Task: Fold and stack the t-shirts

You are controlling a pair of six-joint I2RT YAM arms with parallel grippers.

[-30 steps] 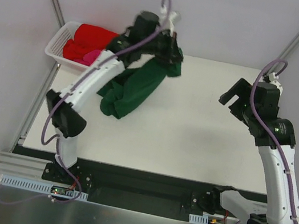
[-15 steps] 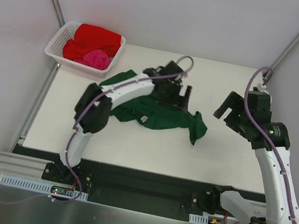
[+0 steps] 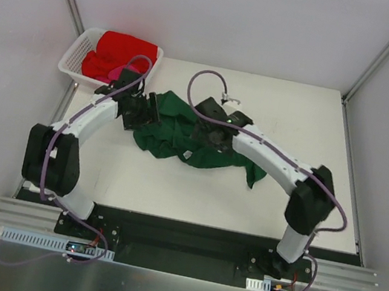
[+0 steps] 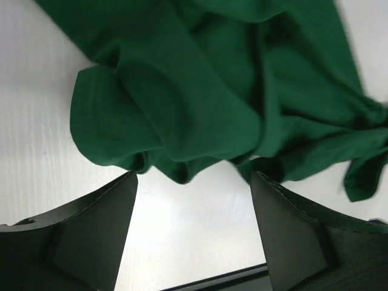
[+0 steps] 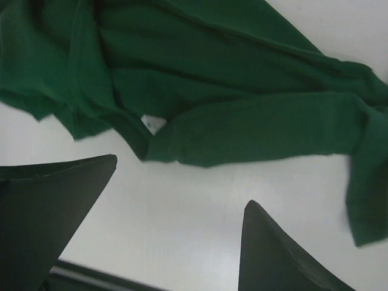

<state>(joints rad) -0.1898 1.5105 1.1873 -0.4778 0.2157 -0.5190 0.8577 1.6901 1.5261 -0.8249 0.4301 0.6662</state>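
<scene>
The dark green t-shirt [image 3: 180,143] lies crumpled and unfolded on the white bench [image 3: 171,194], a little toward 11 o'clock from the bench's centre in the top view, with one loose end trailing out toward 4 o'clock. A small white label [image 5: 151,123] shows among its folds. The left end effector [image 4: 193,182] hangs low at the shirt's 9 o'clock edge with its two dark fingers [image 4: 91,230] spread wide; only bare bench and the cloth's rumpled hem sit between them, and they pinch nothing. The right arm arcs in from 5 o'clock, and the right end effector [image 5: 180,180] hovers over the 12 o'clock part of the same shirt, its fingers likewise spread apart with nothing gripped, the cloth lying just beyond the tips. At the bench's 11 o'clock corner stands a white lattice basket [image 3: 72,60] holding the bright red t-shirt [image 3: 125,49] bunched up inside, with a bit of the pink t-shirt [image 3: 119,72] showing at its 6 o'clock side, partly hidden by the left arm's cable.
</scene>
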